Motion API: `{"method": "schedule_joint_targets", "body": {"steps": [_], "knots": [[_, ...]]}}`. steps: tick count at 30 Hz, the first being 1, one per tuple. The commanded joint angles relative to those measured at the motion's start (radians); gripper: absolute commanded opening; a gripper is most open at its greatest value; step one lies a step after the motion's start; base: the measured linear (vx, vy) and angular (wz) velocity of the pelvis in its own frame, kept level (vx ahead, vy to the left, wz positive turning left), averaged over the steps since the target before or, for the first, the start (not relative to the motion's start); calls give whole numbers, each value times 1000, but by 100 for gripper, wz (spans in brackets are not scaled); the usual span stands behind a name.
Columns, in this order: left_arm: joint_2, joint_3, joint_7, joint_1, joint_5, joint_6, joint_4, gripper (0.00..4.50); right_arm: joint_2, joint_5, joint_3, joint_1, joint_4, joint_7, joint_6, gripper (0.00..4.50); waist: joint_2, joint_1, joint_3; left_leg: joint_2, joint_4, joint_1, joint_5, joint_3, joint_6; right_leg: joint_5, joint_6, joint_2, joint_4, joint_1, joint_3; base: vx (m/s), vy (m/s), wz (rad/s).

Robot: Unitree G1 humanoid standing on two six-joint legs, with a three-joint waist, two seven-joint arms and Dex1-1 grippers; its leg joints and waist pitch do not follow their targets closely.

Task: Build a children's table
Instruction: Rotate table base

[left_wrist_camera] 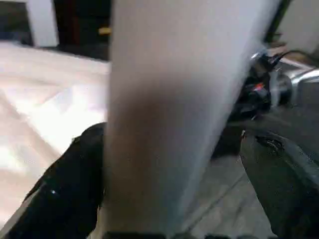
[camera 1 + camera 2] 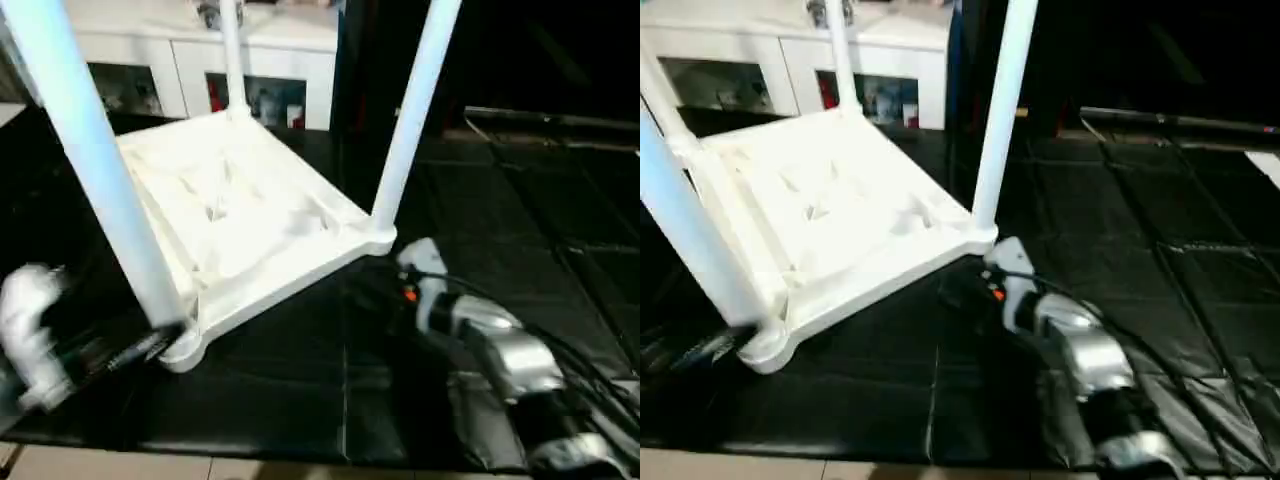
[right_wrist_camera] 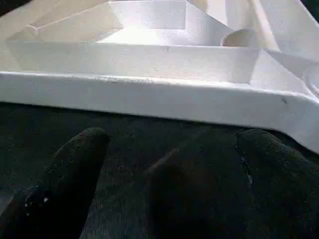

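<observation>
Left gripper seen at near-left leg base; fingers spread either side of leg, contact not discernible; judged a release, not a clamp. Table top lies upside down on black mat; 3 legs seen upright in corner sockets in left eye view, 4th leg glimpsed at far-left corner in right eye view. Right gripper set apart, empty, just beside near edge of top. Assembly judged nearly done; flipping upright left.

White table with ribbed underside on black mat.
</observation>
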Motion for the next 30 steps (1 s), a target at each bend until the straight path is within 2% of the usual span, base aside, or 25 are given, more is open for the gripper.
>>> {"method": "schedule_joint_targets", "body": {"steps": [1, 5, 8, 11, 13, 14, 16, 17, 18, 19, 20, 21, 24, 25, 26, 27, 30], "knots": [[-18, -55, 12, -29, 16, 0, 17, 441, 23, -34, 13, -23, 40, -63, -17, 450, 20, 0, -49, -13, -80, -2, -299, 21, -17, -304, -173, -32, -69, 48, 33, 0, 0, 0], [-39, -109, 24, -72, 50, -6, 40, 441, 68, -50, 18, -53, 92, -120, -34, 450, 19, -1, -52, -12, -80, -3, -278, 21, -22, -262, -177, -31, -63, 48, 33, 0, 0, 0], [-63, -141, 35, -102, 31, 14, 23, 441, 95, -68, 16, -72, 137, -152, -54, 450, 21, 1, -53, -11, -78, -1, -269, 23, -21, -229, -187, -30, -60, 48, 33, 0, 0, 0], [-106, -207, 47, -138, 16, 37, -7, 441, 123, -94, 15, -108, 216, -214, -88, 450, 20, 5, -52, -11, -78, 1, -283, 24, -32, -244, -193, -32, -60, 45, 34, 0, 0, 0], [-142, -271, 49, -165, 14, 46, -25, 441, 141, -94, 4, -133, 264, -243, -110, 450, 21, 5, -53, -12, -79, -4, -284, 21, -37, -248, -185, -32, -59, 50, 33, 0, 0, 0], [-162, -302, 53, -178, 23, 45, -27, 441, 145, -91, -1, -140, 274, -246, -114, 450, 17, 2, -52, -12, -79, -7, -285, 21, -36, -252, -177, -34, -59, 53, 34, 0, 0, 0], [-177, -323, 56, -188, 29, 43, -27, 441, 148, -89, -4, -146, 282, -249, -117, 450, 15, 1, -56, -13, -76, -7, -261, 23, -31, -230, -175, -34, -58, 55, 35, 0, 0, 0], [-214, -372, 59, -221, 48, 36, -10, 441, 149, -89, -7, -156, 294, -253, -121, 450, 13, -4, -55, -14, -76, -13, -238, 23, -29, -211, -175, -33, -58, 59, 36, 0, 0, 0], [-234, -392, 60, -240, 58, 32, 3, 441, 150, -92, -11, -163, 306, -256, -129, 450, 17, 0, -57, -14, -73, -9, -234, 23, -30, -206, -175, -33, -56, 57, 34, 0, 0, 0], [-234, -392, 60, -240, 58, 32, 3, 441, 150, -92, -11, -163, 306, -256, -129, 450, 13, -3, -58, -16, -72, -11, -222, 24, -28, -199, -178, -33, -56, 59, 34, 0, 0, 0], [-270, -427, 68, -279, 78, 22, 31, 441, 151, -96, -17, -174, 328, -259, -145, 450, 13, -7, -58, -16, -72, -13, -214, 25, -26, -198, -179, -33, -57, 61, 35, 0, 0, 0], [-289, -444, 72, -300, 88, 16, 47, 441, 150, -99, -19, -178, 338, -262, -152, 450, 18, -5, -58, -17, -69, -10, -216, 26, -26, -199, -178, -32, -58, 58, 35, 0, 0, 0], [-320, -469, 80, -336, 105, 2, 79, 441, 147, -103, -19, -180, 348, -267, -161, 450, 14, -8, -59, -17, -68, -12, -209, 26, -20, -188, -184, -32, -58, 61, 34, 0, 0, 0], [-351, -490, 90, -374, 123, -18, 119, 441, 146, -105, -27, -183, 361, -271, -170, 450, 14, -11, -59, -18, -68, -14, -210, 25, -19, -184, -186, -31, -58, 62, 33, 0, 0, 0], [-365, -498, 93, -391, 129, -27, 137, 441, 146, -105, -30, -183, 363, -272, -172, 450, 21, -11, -59, -17, -67, -9, -219, 26, -17, -189, -190, -31, -58, 60, 33, 0, 0, 0], [-374, -503, 95, -400, 132, -31, 146, 441, 146, -106, -33, -183, 365, -272, -174, 450, 17, -12, -58, -18, -67, -11, -219, 26, -16, -191, -190, -31, -61, 61, 33, 0, 0, 0], [-397, -511, 98, -420, 139, -40, 167, 441, 148, -107, -38, -184, 371, -272, -179, 450, 17, -14, -60, -17, -66, -11, -219, 26, -15, -184, -197, -32, -59, 62, 33, 0, 0, 0]]}}
